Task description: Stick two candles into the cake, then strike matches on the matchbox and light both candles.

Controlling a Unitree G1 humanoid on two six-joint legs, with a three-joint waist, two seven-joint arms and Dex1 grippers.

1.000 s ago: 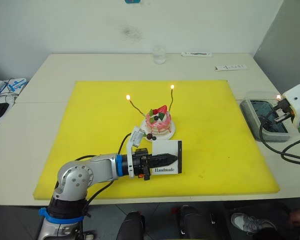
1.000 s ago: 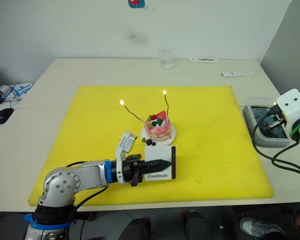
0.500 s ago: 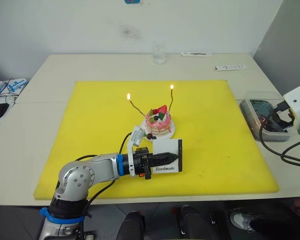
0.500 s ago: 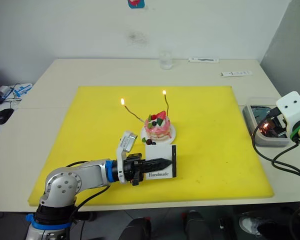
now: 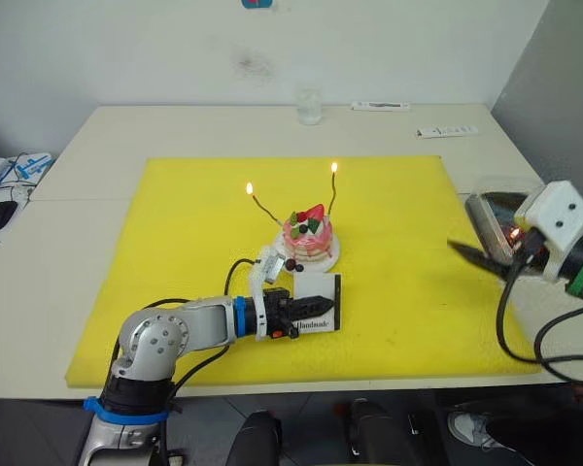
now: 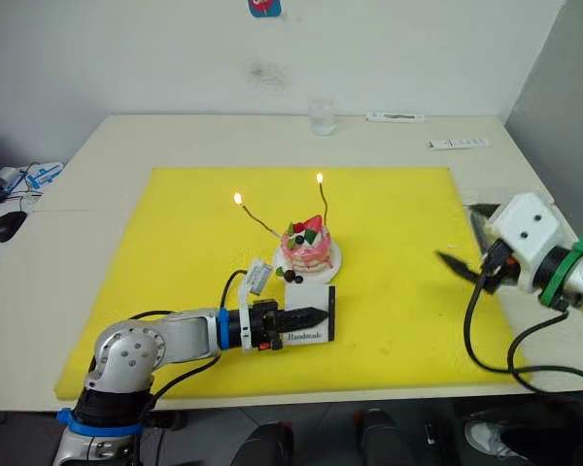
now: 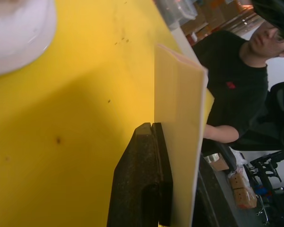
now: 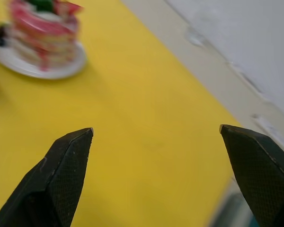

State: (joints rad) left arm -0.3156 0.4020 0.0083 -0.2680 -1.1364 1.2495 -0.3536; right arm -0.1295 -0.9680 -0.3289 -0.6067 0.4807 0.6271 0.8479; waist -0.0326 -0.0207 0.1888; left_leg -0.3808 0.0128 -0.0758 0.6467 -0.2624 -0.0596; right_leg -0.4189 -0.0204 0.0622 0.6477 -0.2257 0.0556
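Left pincer (image 5: 306, 313) gripped the matchbox (image 5: 318, 303) upright near the cake (image 5: 308, 239); right pincer (image 8: 161, 175) gaped wide. Swinging either could topple the lit candles (image 5: 262, 206).

There are two candles: one (image 5: 262, 205) and another (image 5: 331, 187), each with one little flame. There is one cake (image 5: 308, 238), one matchbox (image 5: 317, 303), one yellow mat (image 5: 175, 252), one glass (image 5: 310, 107) and one tray (image 5: 493, 214).

I see the cake (image 5: 308, 238) mid-mat (image 5: 175, 252) with both candles (image 5: 260, 205) in it, the matchbox (image 5: 318, 302) just before it, a glass (image 5: 310, 107) at the tabletop's (image 5: 126, 131) far edge, a tray (image 5: 494, 216) by the right edge.
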